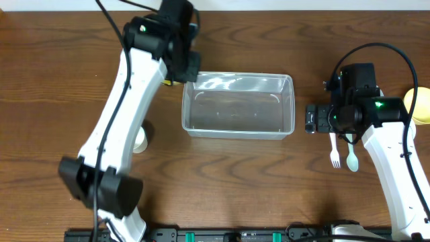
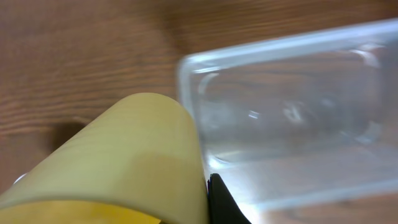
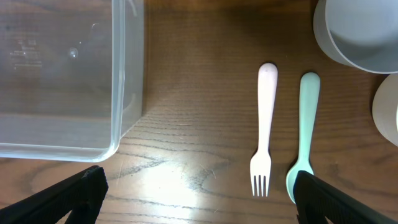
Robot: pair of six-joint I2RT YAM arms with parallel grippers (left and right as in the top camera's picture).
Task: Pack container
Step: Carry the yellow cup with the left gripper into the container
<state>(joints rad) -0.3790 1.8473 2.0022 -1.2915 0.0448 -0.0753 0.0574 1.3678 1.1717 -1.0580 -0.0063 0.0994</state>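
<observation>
The clear plastic container [image 1: 238,104] stands empty in the middle of the table. My left gripper [image 1: 177,66] hangs over the table just beyond the container's far left corner, shut on a pale yellow cup [image 2: 130,162]. The left wrist view shows the cup tipped beside the container's corner [image 2: 186,68]; only one black finger shows there. My right gripper [image 3: 199,199] is open and empty above bare wood, between the container's right wall [image 3: 127,81] and a white fork [image 3: 264,124].
A mint green spoon [image 3: 303,130] lies beside the fork; both show in the overhead view, fork [image 1: 334,153] and spoon [image 1: 351,160]. White bowls [image 3: 360,31] sit past them. A yellow bowl [image 1: 420,104] is at the right edge. A white cup [image 1: 140,141] stands by the left arm.
</observation>
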